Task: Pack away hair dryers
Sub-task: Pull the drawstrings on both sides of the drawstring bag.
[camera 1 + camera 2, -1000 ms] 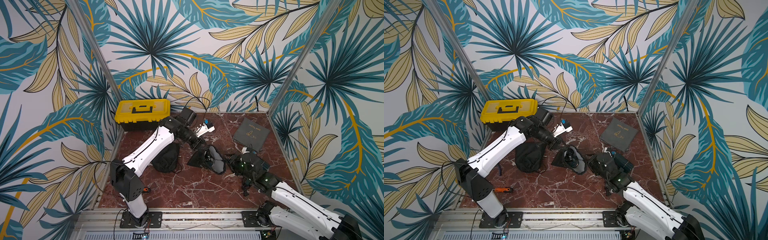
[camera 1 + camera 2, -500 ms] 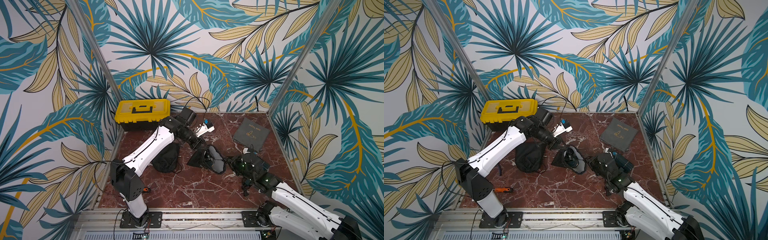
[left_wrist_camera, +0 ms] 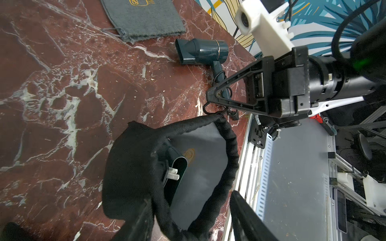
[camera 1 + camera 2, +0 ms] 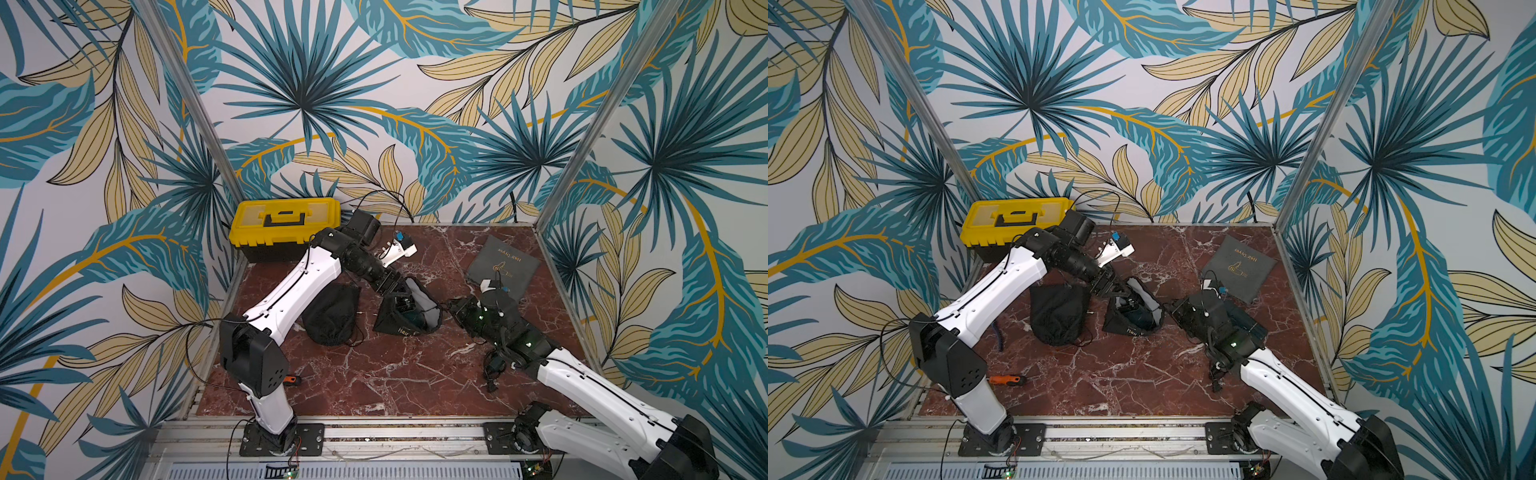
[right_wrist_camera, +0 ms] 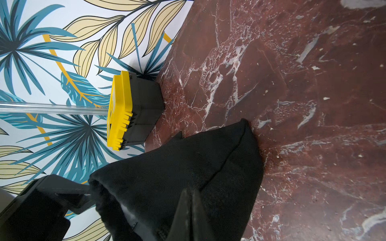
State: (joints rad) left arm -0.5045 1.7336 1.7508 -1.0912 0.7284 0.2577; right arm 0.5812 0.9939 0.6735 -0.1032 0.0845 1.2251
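**Desk** [image 4: 395,374]: red marble with white veining.

**Item in pouch:** An open black fabric drawstring pouch [image 4: 409,322] lies near the desk's centre with its mouth gaping. A dark teal plastic hair dryer [image 3: 178,167] sits inside it. The left wrist view shows the dryer's oval end with a pale plug against it; cloth covers the remainder.

**Left jaws:** Spread. They stand at the pouch mouth, and the near stretch of the rolled rim lies between the two fingers [image 3: 244,212]. Whether either finger presses the cloth cannot be told. The pouched dryer lies just beyond the fingertips, within the mouth, and is not gripped.

**Right jaws:** Pressed together. They pinch the pouch at the opposite side of its rim, where the drawstring emerges. In the right wrist view the closed fingers [image 5: 189,208] are sunk in black cloth. The pouched dryer lies past their tips, inside the bag.

**Item on desk:** A second dark teal hair dryer [image 3: 205,52] lies on its side on bare marble beside the right arm [image 4: 1279,382], with its cord wound round the handle. It sits behind the right jaws, apart from the left jaws, and is unheld.

**Other items:**
- A closed, bulging black pouch [image 4: 332,316] lies just left of the open one.
- A flat grey pouch with gold print [image 4: 503,266] lies at the back right.
- A yellow-lidded black toolbox [image 4: 284,222] stands in the back left corner.
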